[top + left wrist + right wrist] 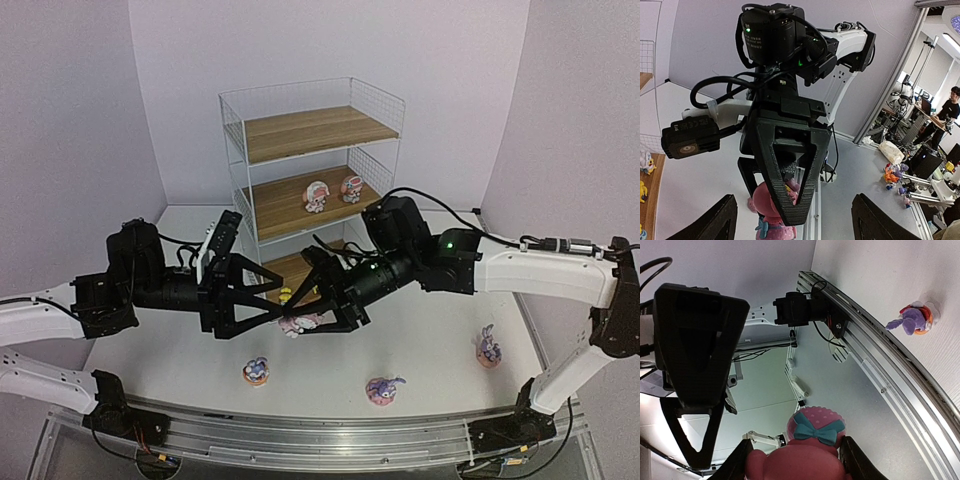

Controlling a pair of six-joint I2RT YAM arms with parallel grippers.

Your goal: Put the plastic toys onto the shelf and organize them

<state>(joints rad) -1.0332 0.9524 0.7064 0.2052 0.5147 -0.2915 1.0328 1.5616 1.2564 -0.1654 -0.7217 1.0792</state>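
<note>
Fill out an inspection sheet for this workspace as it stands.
Surface: white table, metal rail along its near edge.
Job's things: shelf; two pink-white toys on its middle board; yellow toys on the bottom board; three purple bunnies standing on the table; one pink toy held between the arms.
Clutter: nothing seen.
Grippers: right pincer shut on the pink toy; left pincer open, facing it.
Cables: black cable looping over the right arm, clear of the toys.
Surroundings: lilac walls; a person at a desk beyond.
</note>
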